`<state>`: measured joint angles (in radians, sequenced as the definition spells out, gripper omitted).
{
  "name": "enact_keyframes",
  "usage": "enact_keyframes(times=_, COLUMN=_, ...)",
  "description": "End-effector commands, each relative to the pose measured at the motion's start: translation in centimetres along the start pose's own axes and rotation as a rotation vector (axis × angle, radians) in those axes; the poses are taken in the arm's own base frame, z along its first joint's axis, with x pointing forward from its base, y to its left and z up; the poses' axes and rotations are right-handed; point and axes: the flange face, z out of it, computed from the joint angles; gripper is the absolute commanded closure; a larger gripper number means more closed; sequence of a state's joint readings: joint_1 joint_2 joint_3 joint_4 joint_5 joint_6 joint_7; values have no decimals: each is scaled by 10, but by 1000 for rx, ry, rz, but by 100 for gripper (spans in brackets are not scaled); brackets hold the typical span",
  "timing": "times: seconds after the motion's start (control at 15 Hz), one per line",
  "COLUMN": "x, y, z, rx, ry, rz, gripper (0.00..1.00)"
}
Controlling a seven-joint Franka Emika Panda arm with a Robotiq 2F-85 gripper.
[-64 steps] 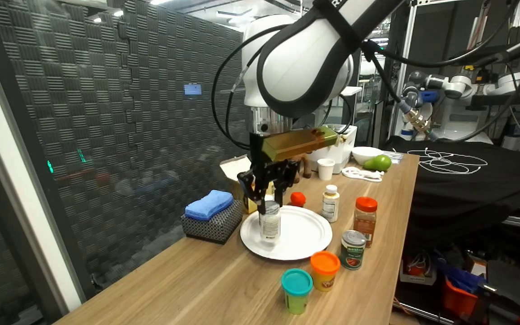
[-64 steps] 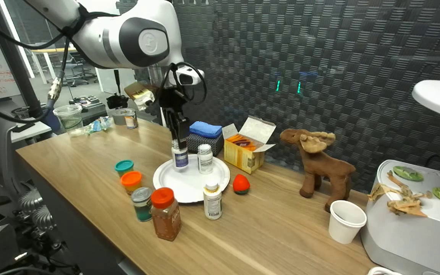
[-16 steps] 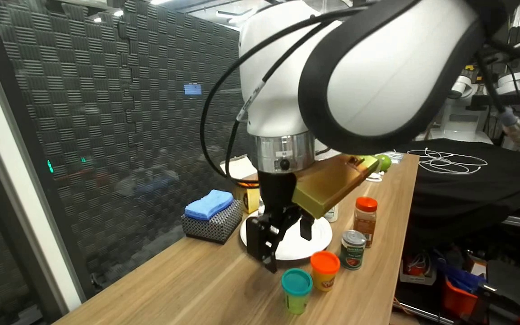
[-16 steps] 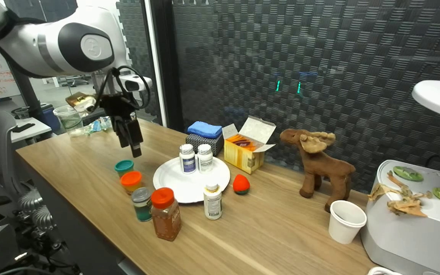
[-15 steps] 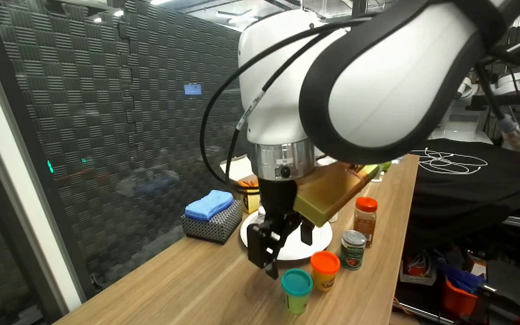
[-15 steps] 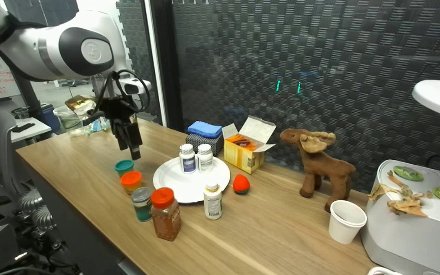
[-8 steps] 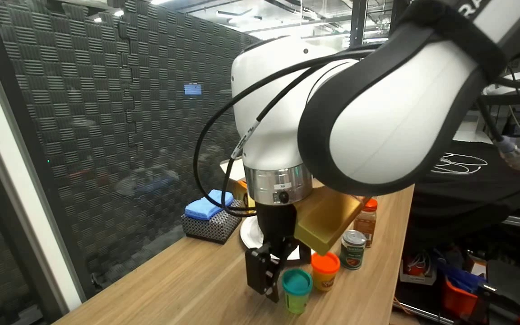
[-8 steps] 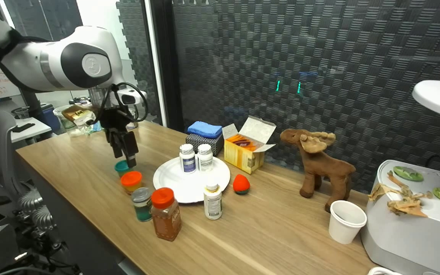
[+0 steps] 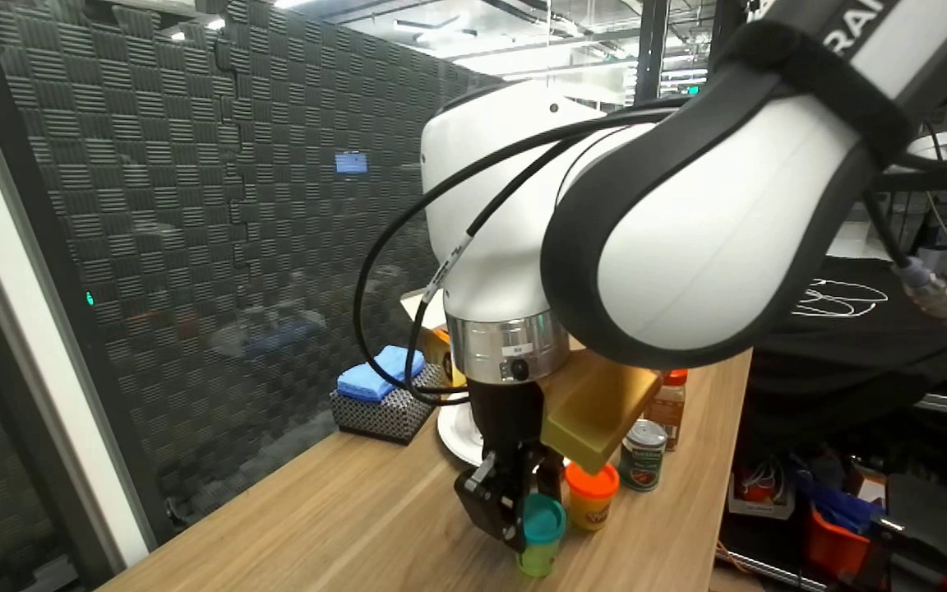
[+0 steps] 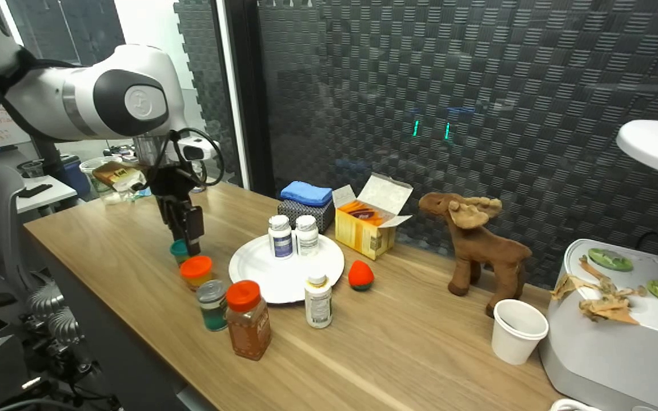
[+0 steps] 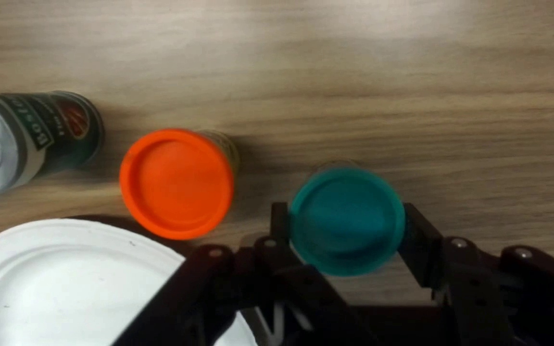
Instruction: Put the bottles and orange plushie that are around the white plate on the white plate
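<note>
My gripper (image 11: pixel 346 223) has its two fingers at opposite sides of the teal-topped jar (image 9: pixel 542 526), which stands upright on the table. Beside it are an orange-lidded jar (image 11: pixel 176 185) and a green-labelled can (image 10: pixel 213 307). The red-capped bottle (image 10: pixel 249 328) and a white bottle (image 10: pixel 319 305) stand just off the rim of the white plate (image 10: pixel 266 279). Two more white bottles, one purple-labelled (image 10: pixel 281 242) and one plain (image 10: pixel 307 240), are upright on that plate. The orange plushie (image 10: pixel 360 274) lies on the table past the plate's edge; my arm hides it in an exterior view.
Behind the plate are a blue cloth (image 10: pixel 307 193) on a dark box and an open yellow carton (image 10: pixel 366 234). Farther along stand a brown plush moose (image 10: pixel 480 251), white paper cups (image 10: pixel 516 337) and a grey appliance (image 10: pixel 620 354). The table's edge runs near the jars.
After leaving the purple-labelled bottle on the plate, my gripper moved over to the teal-topped jar and came down around it. In the last half second its fingers started closing toward the lid.
</note>
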<state>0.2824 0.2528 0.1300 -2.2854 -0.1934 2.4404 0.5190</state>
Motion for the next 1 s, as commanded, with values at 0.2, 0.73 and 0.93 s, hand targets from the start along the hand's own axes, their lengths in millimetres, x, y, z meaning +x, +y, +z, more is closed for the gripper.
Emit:
enact_keyframes(times=0.2, x=10, y=4, z=-21, rx=24, ry=69, rz=50, gripper=72)
enact_keyframes(times=0.73, x=46, y=53, z=-54, rx=-44, ry=246, rz=258, gripper=72)
enact_keyframes(times=0.93, x=52, y=76, z=-52, rx=-70, ry=267, rz=326, gripper=72)
